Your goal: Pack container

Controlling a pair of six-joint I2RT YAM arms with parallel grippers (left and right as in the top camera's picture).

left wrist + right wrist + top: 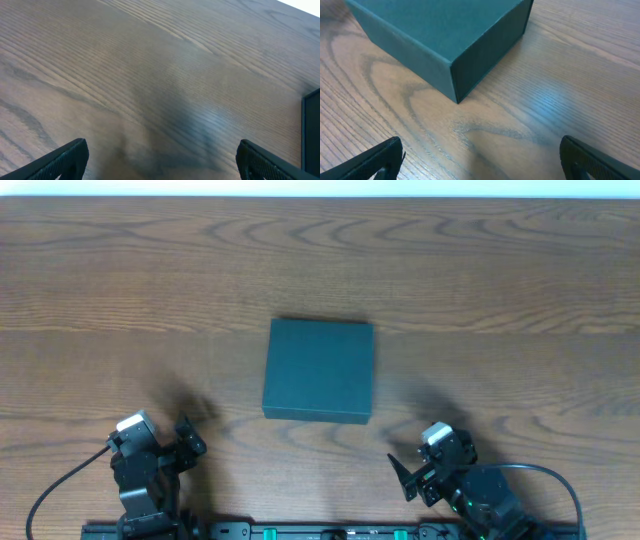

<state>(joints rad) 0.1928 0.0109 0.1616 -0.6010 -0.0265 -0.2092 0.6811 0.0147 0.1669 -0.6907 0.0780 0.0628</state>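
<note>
The dark green container sits shut in the middle of the wooden table. In the right wrist view its near corner fills the upper left. In the left wrist view only a sliver of the container shows at the right edge. My left gripper is open and empty at the front left, well apart from the box; its fingertips frame bare wood in the left wrist view. My right gripper is open and empty at the front right, a little short of the box corner, also seen in the right wrist view. No snack packs are in view.
The wooden table runs to a pale far edge at the top. Both arm bases and a black rail with cables sit along the front edge.
</note>
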